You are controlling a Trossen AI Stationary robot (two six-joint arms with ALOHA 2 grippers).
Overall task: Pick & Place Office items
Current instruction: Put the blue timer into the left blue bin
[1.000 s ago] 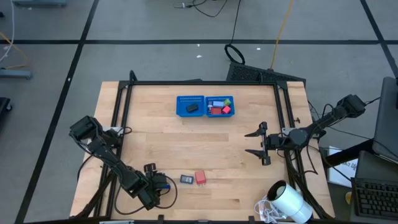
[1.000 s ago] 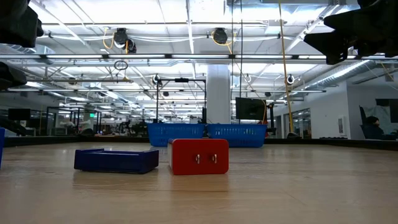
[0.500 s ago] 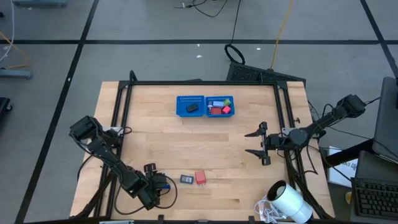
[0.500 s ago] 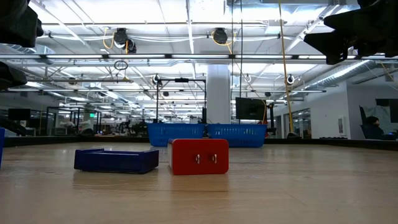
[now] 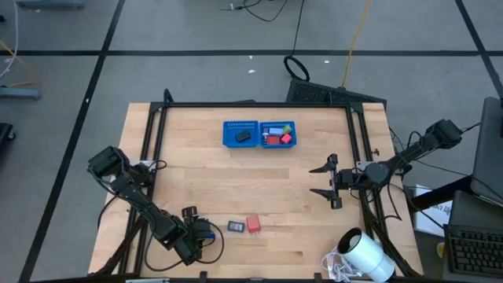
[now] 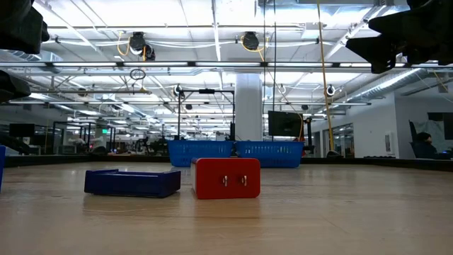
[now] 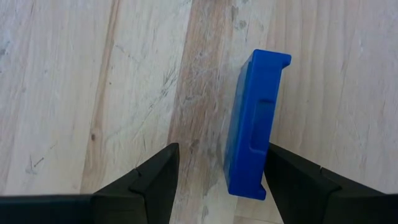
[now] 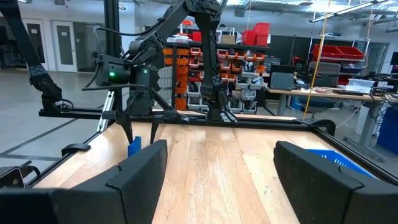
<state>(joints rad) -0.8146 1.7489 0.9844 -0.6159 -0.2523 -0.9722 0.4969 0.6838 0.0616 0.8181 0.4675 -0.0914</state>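
Left claw: my left claw (image 5: pixel 191 229) hangs low at the near-left part of the desk, fingers (image 7: pixel 149 177) spread, pointing down at a bright blue plastic block (image 7: pixel 255 124) that stands on its edge between them; one finger is close against the block's side, though I cannot tell whether it touches.
Right claw: my right claw (image 5: pixel 328 181) waits above the right side of the desk, fingers (image 8: pixel 140 168) spread wide and empty.
Desk: a light wooden desk (image 5: pixel 236 181) inside a black metal frame.
Loose items: a small red plastic block (image 5: pixel 253 224) and a flat dark blue piece (image 5: pixel 235 226) lie side by side near the front edge, just right of my left claw; in the low view the red block (image 6: pixel 226 178) stands taller than the dark blue piece (image 6: pixel 132 182).
Tray: a blue mesh two-part tray (image 5: pixel 258 133) sits at the far middle; one half holds a dark grey piece (image 5: pixel 243 136), the other red pieces (image 5: pixel 277 140).
Other: a big white cylinder (image 5: pixel 369 257) rests at the near-right corner.
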